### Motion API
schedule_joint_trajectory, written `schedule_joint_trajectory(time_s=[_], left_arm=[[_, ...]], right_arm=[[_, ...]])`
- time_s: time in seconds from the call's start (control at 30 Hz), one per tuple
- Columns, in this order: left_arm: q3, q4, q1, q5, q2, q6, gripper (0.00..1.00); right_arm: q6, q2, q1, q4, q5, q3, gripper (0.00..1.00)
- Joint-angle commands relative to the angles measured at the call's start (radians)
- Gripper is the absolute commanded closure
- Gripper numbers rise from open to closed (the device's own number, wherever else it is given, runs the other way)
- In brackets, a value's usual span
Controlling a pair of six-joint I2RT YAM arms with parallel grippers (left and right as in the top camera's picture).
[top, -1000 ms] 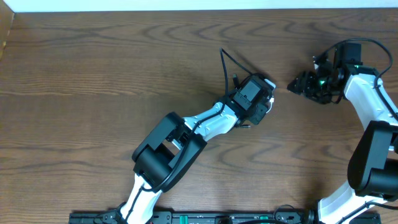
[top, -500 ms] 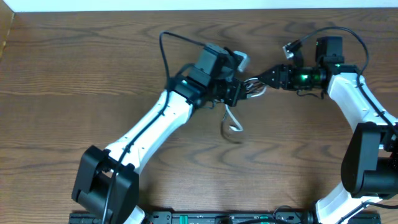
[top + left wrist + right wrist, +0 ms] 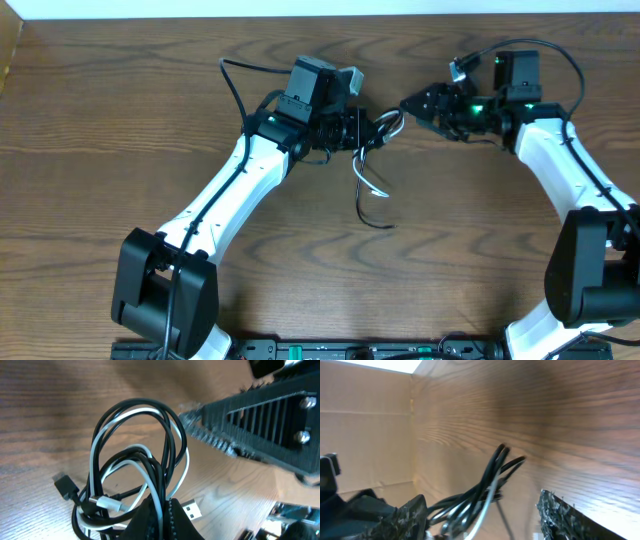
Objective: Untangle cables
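Observation:
The black and white cables [image 3: 371, 182] are coiled together in a bundle. My left gripper [image 3: 366, 131] is shut on the bundle and holds it above the table, with loose ends hanging toward the wood. In the left wrist view the loops [image 3: 137, 455] rise from my shut jaws [image 3: 165, 519], with a silver USB plug [image 3: 193, 510] and a black plug [image 3: 65, 485] beside them. My right gripper [image 3: 408, 104] is open just right of the bundle. In the right wrist view the cable loops [image 3: 481, 491] lie just ahead of its spread fingers [image 3: 485, 516].
The brown wooden table [image 3: 120, 120] runs under both arms. A cardboard wall [image 3: 365, 435] stands at the table's left edge. The left arm's own thick black wire [image 3: 232, 82] arcs above its forearm. The black arm-base rail [image 3: 330, 350] lies along the front.
The left gripper has carried the bundle up and to the left, off the table. The right gripper has moved left to the bundle, and its open fingers are now just short of the loops.

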Motion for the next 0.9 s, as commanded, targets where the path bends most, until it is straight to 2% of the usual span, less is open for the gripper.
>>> schedule_joint_trajectory(time_s=[0.0,0.17,0.33,0.43,0.57,0.7,0.73,0.77,0.87], left_arm=[[0.009,0.024,0.005,-0.018,0.0,-0.093,0.93],[0.009,0.034,0.005,-0.032,0.001,-0.101,0.93],[0.009,0.034,0.004,-0.032,0.001,-0.124,0.93],[0.009,0.034,0.004,-0.032,0.0,-0.165,0.93],[0.009,0.034,0.004,-0.032,0.001,-0.192,0.93],[0.009,0.05,0.004,-0.032,0.001,-0.222,0.93],[0.009,0.053,0.004,-0.032,0.001,-0.224,0.93],[0.009,0.053,0.004,-0.033,0.001,-0.224,0.93],[0.009,0.042,0.005,-0.074,0.0,-0.224,0.93]], right_arm=[[0.223,-0.019,0.062,0.024,0.011,0.014,0.33],[0.28,-0.005,0.106,0.095,0.032,0.014,0.38],[0.332,0.019,0.121,0.168,0.079,0.014,0.52],[0.331,0.05,0.127,0.173,0.087,0.014,0.55],[0.33,0.08,0.128,0.206,0.101,0.014,0.69],[0.32,0.123,0.141,0.228,0.101,0.014,0.78],[0.32,0.135,0.142,0.232,0.101,0.014,0.84],[0.319,0.15,0.141,0.236,0.095,0.014,0.99],[0.269,0.145,0.121,0.259,0.061,0.014,0.99]])
